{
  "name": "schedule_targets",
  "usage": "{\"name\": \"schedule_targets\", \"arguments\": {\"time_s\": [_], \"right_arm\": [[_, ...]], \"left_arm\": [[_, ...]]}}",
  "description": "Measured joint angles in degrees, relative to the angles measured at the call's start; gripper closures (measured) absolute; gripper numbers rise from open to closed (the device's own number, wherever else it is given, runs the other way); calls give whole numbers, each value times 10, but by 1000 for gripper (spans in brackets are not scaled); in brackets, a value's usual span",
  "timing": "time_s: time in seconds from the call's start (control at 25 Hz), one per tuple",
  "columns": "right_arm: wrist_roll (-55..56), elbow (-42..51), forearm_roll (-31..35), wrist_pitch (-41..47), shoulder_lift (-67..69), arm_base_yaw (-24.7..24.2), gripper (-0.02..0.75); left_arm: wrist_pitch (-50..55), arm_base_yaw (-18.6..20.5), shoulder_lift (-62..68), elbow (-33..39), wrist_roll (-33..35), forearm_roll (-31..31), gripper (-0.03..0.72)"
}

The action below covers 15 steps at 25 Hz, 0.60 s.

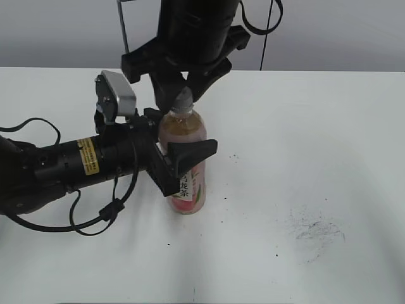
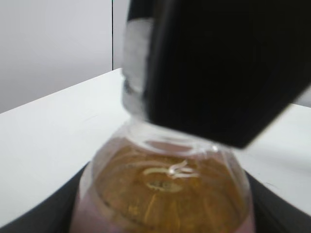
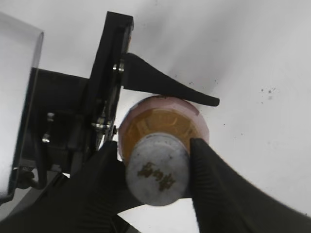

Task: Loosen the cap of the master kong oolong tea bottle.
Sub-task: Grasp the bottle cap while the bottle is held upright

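Bottle (image 1: 183,161) is standing upright mid-counter, a bit toward the near edge. Left gripper (image 1: 180,166) is clamping its body; right gripper (image 3: 158,162) is pinching the cap (image 3: 156,175) from above.

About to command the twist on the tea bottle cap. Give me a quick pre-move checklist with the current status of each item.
1. Bottle upright on the table: ok.
2. Left gripper clamped around the bottle body: ok, a finger on each side.
3. Right gripper closed on the cap: ok, fingers press both sides.
4. Cap seated on the neck: ok.
5. Grip firm enough not to slip: cannot tell.
6. Left wrist camera clear of the right arm: no, the right gripper blocks much of its view.
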Motion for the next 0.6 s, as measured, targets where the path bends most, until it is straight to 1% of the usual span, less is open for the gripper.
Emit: {"name": "schedule_targets", "arguments": {"time_s": [0.12, 0.2, 0.4, 0.6], "right_arm": [[-1, 0, -13, 1, 0, 0, 448], [-2, 0, -18, 1, 0, 0, 458], [-13, 0, -22, 1, 0, 0, 426], [-18, 0, -26, 1, 0, 0, 341]], "left_arm": [[0, 0, 0, 0, 0, 0, 244], [0, 0, 0, 0, 0, 0, 244], [0, 0, 0, 0, 0, 0, 244], [0, 0, 0, 0, 0, 0, 244]]}}
